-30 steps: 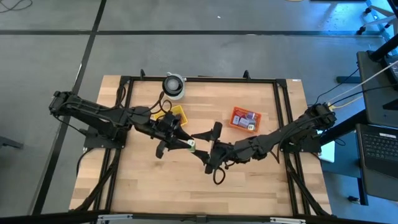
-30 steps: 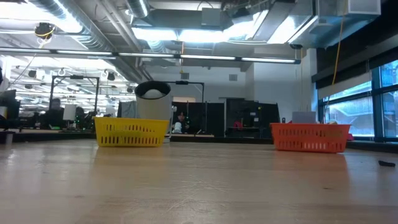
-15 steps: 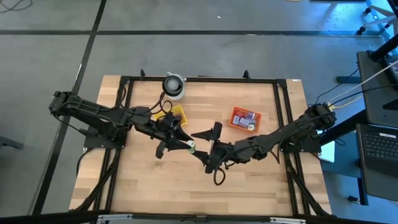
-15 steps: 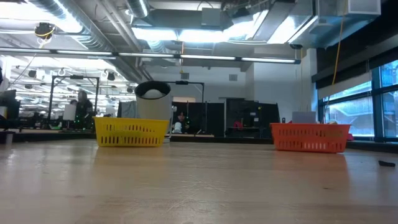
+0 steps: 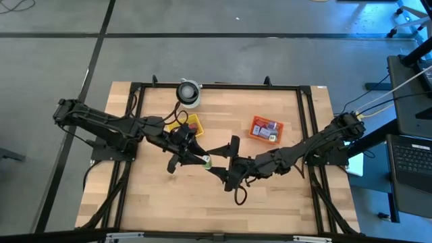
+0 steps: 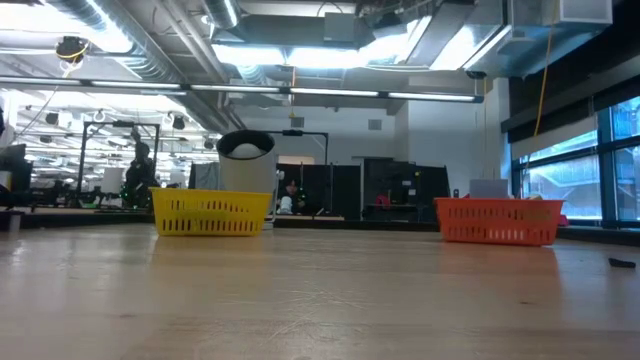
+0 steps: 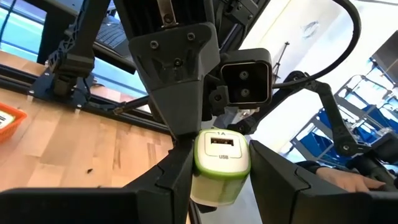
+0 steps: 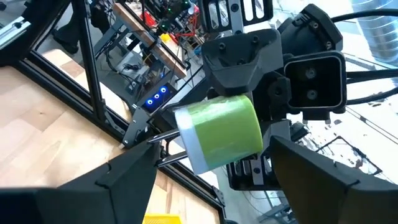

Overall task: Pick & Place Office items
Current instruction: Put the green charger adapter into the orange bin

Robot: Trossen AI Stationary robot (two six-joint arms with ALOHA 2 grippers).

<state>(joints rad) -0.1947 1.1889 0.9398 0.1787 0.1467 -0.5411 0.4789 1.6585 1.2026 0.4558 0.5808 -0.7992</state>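
Since a second ago the right gripper (image 5: 217, 162) has edged a little toward the near edge of the table, its fingers standing wide around the green and white USB charger (image 5: 208, 160) that the left gripper (image 5: 202, 158) holds out. In the low view, a person (image 6: 141, 165) has appeared in the room behind the yellow basket (image 6: 210, 212).

Left claw (image 7: 219, 177) clamped on green-and-white USB charger (image 7: 219, 165), right claw (image 7: 186, 81) facing it, wooden table (image 7: 74, 146)

Contents of the orange mesh basket (image 5: 265, 129) too small to identify from above.
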